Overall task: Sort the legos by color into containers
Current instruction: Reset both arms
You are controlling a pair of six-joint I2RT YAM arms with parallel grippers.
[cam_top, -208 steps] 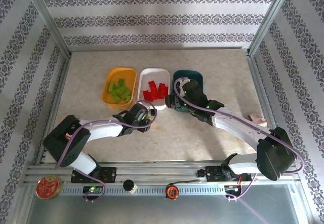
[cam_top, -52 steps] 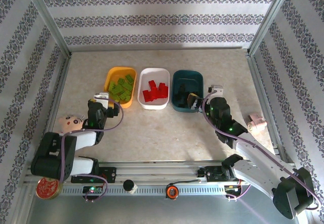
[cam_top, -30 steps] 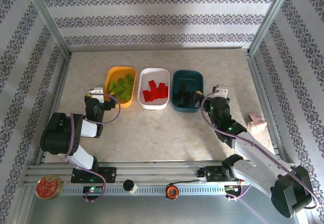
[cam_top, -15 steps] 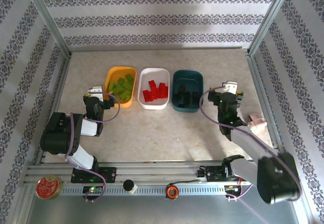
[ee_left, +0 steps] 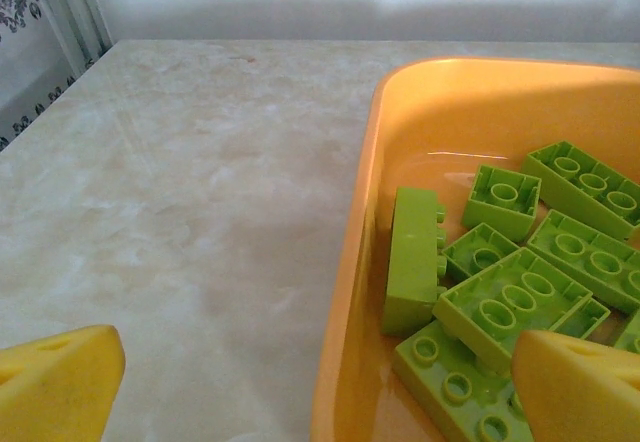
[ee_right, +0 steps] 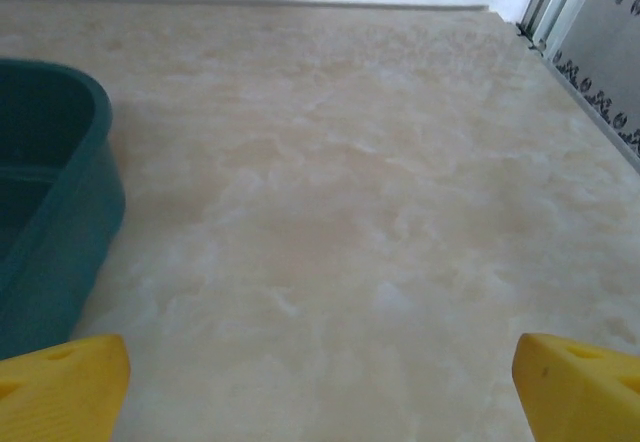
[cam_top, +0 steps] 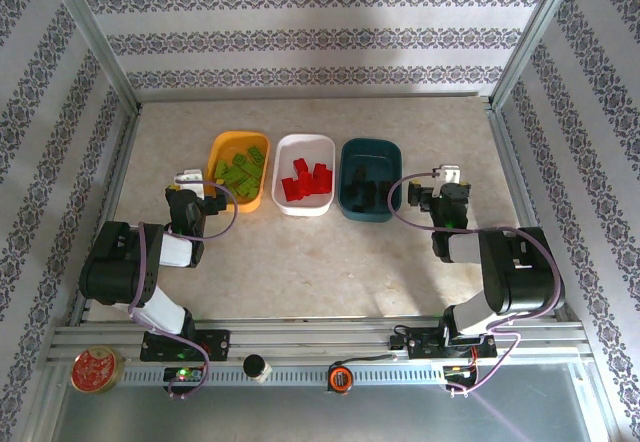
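Lime legos (ee_left: 520,292) lie in the orange-yellow tray (ee_left: 355,212), ahead-right of my left gripper (ee_left: 318,387), jaws spread, empty; right gripper (ee_right: 320,387), likewise released, sits beside the teal tray (ee_right: 70,202).

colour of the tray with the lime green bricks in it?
Orange-yellow. The shallow plastic tray holding the lime green bricks shows best in the left wrist view.

Three trays: one orange tray (cam_top: 238,145) just ahead and right of the left pincer (cam_top: 195,190); one white tray (cam_top: 305,147) between the two pincers; one teal tray (cam_top: 370,150) just left of the right pincer (cam_top: 440,190); about eight green bricks (ee_left: 510,302) in the orange tray; roughly six red bricks (cam_top: 305,180) in the white tray; black bricks (cam_top: 365,190) too dark to count; one tin (cam_top: 96,369) well behind the left pincer.
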